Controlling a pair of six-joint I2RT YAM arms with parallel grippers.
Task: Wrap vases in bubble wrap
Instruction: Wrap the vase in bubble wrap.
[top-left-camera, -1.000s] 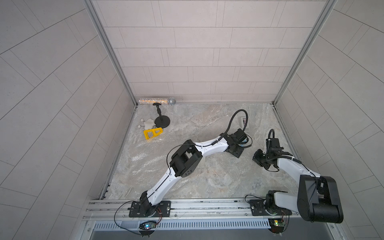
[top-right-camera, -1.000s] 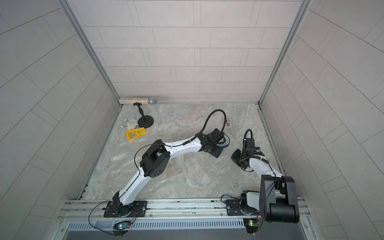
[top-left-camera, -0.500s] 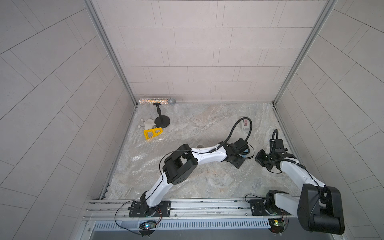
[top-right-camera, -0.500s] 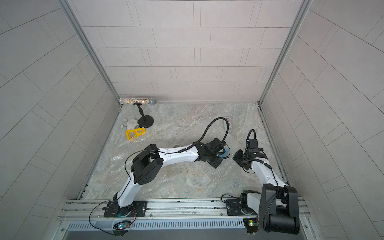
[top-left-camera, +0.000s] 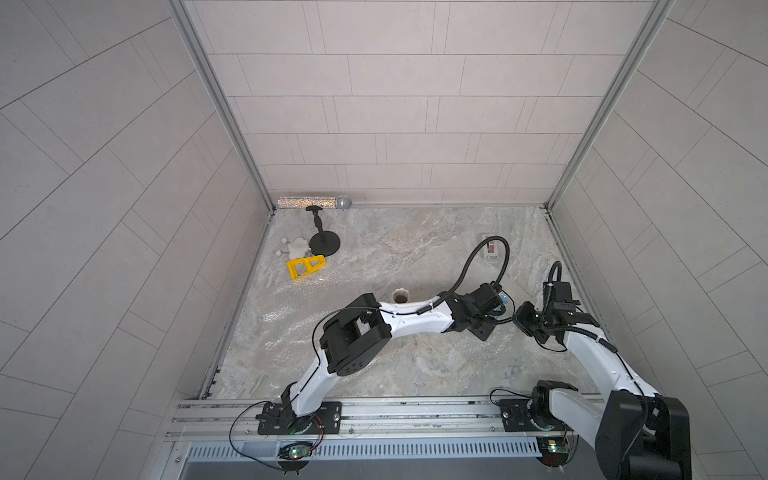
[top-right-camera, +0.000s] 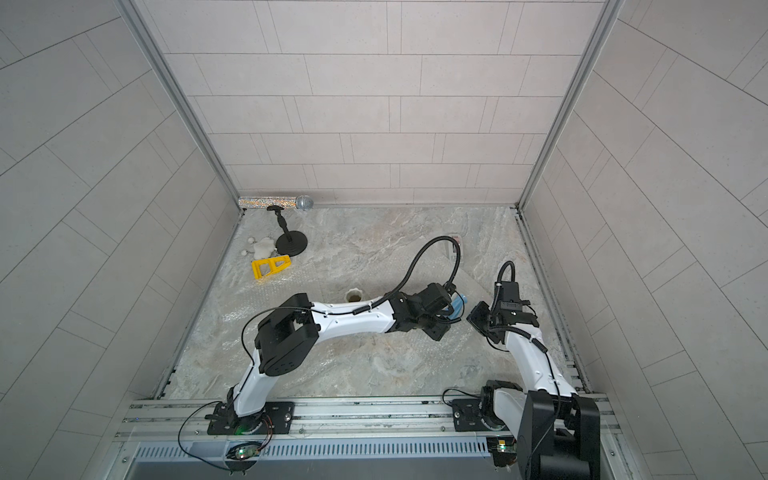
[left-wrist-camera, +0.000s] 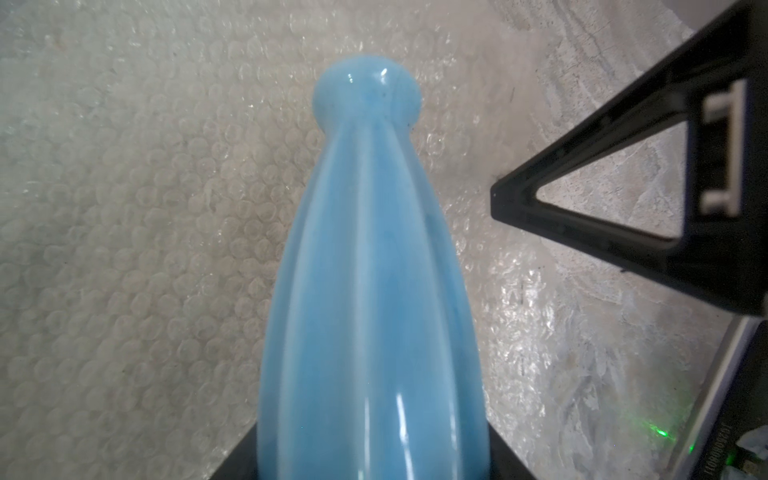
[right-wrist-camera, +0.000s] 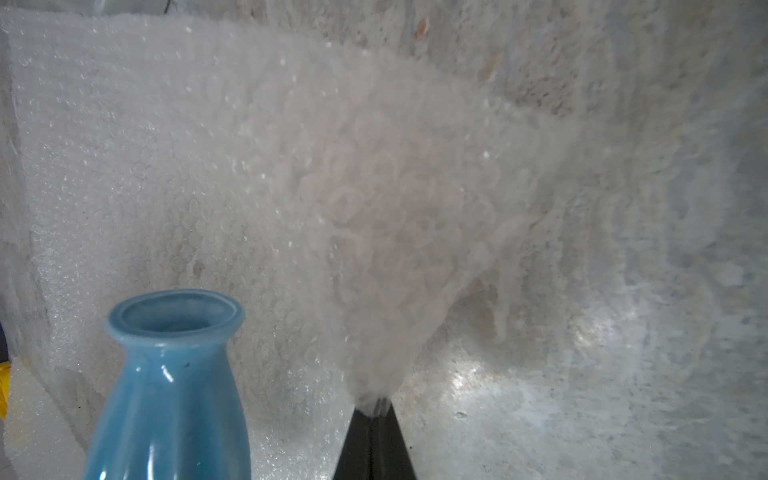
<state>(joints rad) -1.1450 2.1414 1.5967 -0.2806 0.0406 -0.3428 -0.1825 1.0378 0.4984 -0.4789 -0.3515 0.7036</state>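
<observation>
The wrap (top-left-camera: 286, 311) is barely readable on the bench (top-left-camera: 415, 245) in a top view, showing only as a faint sheen. The white vase (top-left-camera: 401, 296) stands behind the left arm, with just its scalloped rim showing. The blue vase (left-wrist-camera: 374, 291) fills the left wrist view and hides most of the left claw (top-left-camera: 496, 308). Black jaw edges flank the vase's body, so the claw grips it partway open. The right claw (right-wrist-camera: 373, 411) is pinched tight on a raised fold of wrap, near the blue vase.
</observation>
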